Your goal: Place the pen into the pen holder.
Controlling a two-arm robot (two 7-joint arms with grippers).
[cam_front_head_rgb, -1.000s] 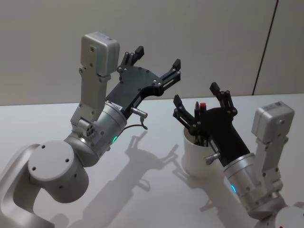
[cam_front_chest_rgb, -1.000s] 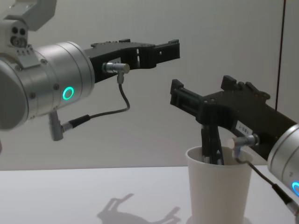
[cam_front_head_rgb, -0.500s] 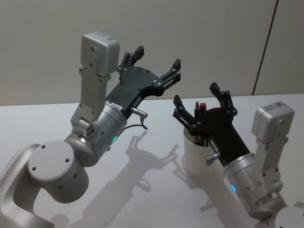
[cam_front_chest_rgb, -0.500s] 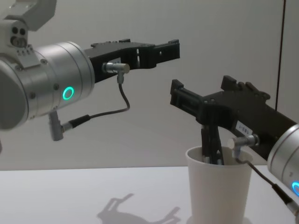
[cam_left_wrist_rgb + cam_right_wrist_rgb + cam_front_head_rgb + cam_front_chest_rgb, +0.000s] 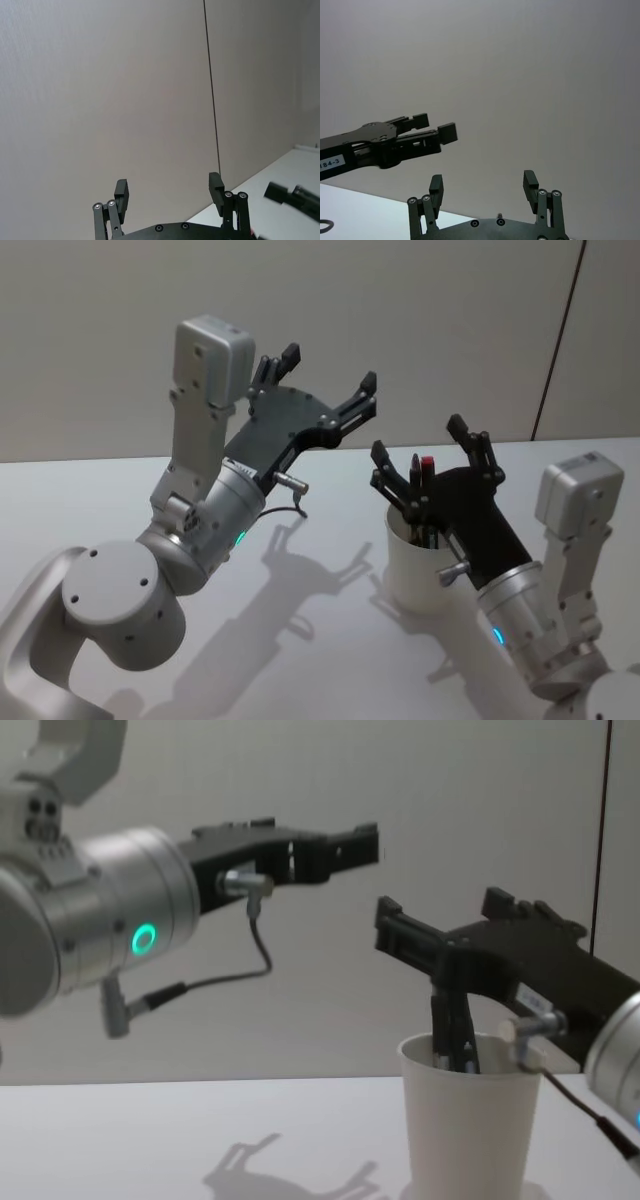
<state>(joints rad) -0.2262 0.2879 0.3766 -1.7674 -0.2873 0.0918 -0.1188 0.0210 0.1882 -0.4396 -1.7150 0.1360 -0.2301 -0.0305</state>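
While the pen (image 5: 422,498) stands upright inside the pen holder (image 5: 420,570) on the white surface (image 5: 300,640), right gripper (image 5: 432,462) and raised left gripper (image 5: 322,378) show jaws spread, empty; pen judged light, stiff, slippery, best pinched mid-barrel.

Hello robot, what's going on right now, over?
Both grippers, left and right, open and empty, raised. Pens standing in cup. Nothing in the way.
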